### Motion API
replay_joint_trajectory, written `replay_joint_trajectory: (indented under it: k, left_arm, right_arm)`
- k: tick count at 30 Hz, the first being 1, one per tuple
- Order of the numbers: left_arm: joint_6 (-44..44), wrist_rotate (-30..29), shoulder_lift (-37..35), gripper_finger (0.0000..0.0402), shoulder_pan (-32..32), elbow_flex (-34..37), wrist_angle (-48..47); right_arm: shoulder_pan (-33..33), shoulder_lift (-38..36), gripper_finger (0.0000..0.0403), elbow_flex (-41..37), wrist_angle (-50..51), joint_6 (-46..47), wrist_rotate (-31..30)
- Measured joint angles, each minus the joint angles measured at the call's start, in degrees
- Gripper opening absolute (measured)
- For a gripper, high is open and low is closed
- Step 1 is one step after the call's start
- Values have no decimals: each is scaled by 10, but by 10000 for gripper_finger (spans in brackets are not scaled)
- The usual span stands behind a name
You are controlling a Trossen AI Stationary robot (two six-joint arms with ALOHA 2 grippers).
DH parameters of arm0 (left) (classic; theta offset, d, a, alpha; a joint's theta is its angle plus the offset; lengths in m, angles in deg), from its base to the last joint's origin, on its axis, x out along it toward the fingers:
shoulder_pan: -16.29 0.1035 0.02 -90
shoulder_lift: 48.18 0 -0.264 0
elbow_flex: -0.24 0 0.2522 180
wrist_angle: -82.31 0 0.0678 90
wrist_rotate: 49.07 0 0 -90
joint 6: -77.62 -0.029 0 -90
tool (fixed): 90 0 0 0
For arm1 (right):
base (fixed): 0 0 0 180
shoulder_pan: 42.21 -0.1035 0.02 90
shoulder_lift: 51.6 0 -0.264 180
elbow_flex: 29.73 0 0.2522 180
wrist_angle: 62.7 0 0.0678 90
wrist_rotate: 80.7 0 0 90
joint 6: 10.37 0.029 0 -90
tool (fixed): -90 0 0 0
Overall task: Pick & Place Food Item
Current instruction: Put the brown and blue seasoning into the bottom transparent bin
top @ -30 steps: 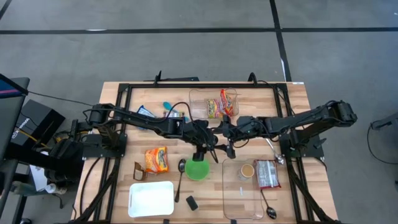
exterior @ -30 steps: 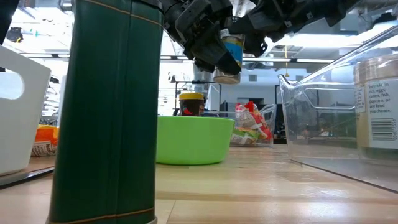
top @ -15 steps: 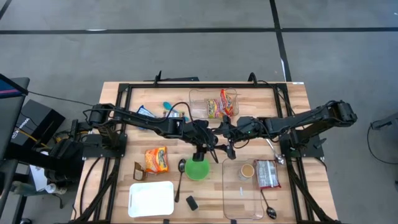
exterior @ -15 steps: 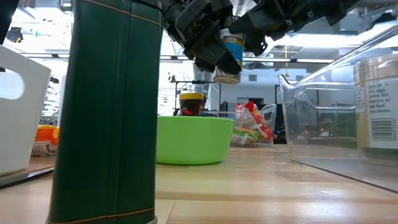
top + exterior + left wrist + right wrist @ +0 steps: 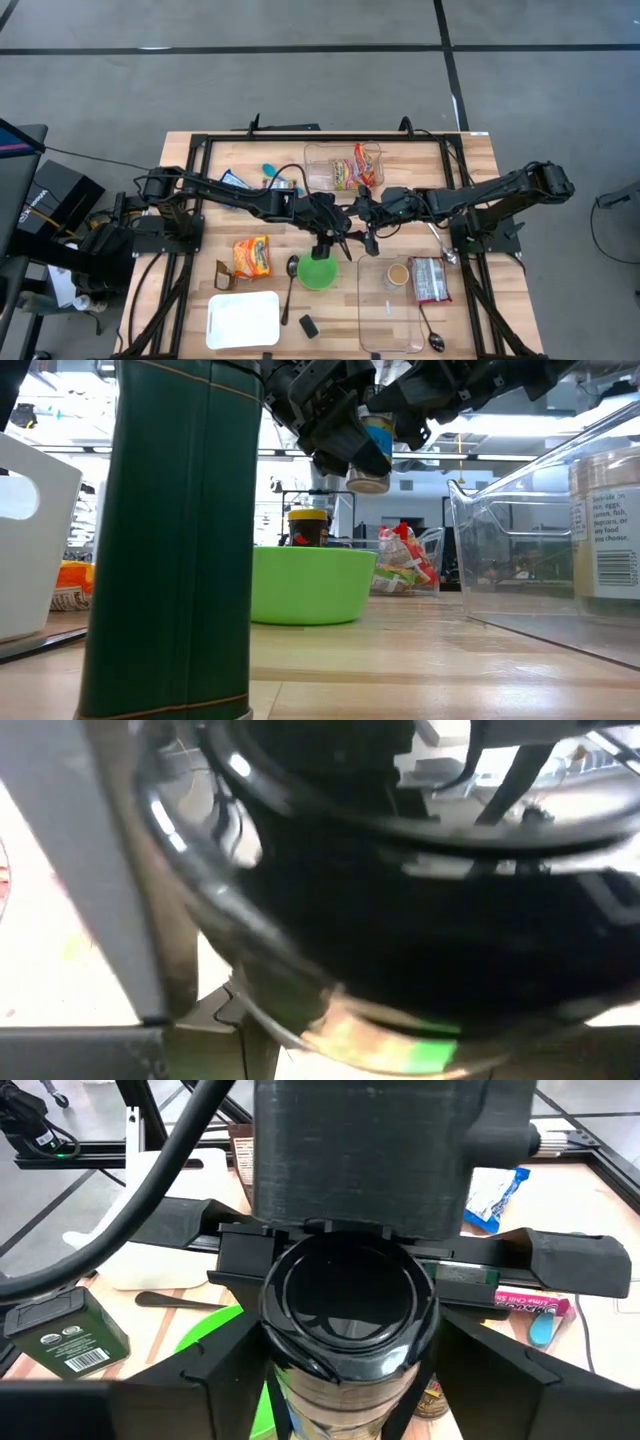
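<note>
A jar with a black lid (image 5: 350, 1295) and a blue label (image 5: 372, 445) hangs in the air over the far side of the green bowl (image 5: 318, 271) (image 5: 310, 585). My left gripper (image 5: 340, 215) (image 5: 340, 435) comes in from the table's left and is shut on the jar. My right gripper (image 5: 368, 213) (image 5: 350, 1365) faces it from the table's right. It is open, with one finger on each side of the jar's lid end. In the left wrist view there are only blurred dark shapes close up. My left gripper pinches the jar's body (image 5: 362, 452) between its two fingers, slanting down from the table's left. The jar is lifted clear, tilted, base down and lid toward my right gripper. The gripper's own body hides the exact place of contact. Whether my right gripper's fingers (image 5: 235, 1355) touch the jar, I cannot tell.
A clear bin with noodle packets (image 5: 345, 165) stands at the far side. Another clear bin (image 5: 372, 320) (image 5: 540, 560) at the near right holds a jar and a packet. A noodle packet (image 5: 252, 256), a spoon (image 5: 290, 285), a white tray (image 5: 243, 318) and a dark green tin (image 5: 170, 540) lie near left.
My right gripper's fingers have drawn in closer round the jar's lid end. Both arms have stayed where they were, and the jar still hangs over the bowl.
</note>
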Motion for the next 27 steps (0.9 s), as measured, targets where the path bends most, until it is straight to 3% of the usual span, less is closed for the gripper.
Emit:
replay_joint_trajectory:
  k: [6,15,20,27]
  left_arm:
    - [0,0,1,183,0,0,8]
    - [0,0,1,183,0,0,7]
    - [0,0,1,183,0,0,5]
    - [0,0,1,198,0,0,5]
  right_arm:
    - [0,0,199,1,-1,0,1]
    - [0,0,228,1,-1,0,0]
    - [0,0,196,1,-1,0,0]
    - [0,0,196,1,0,0,0]
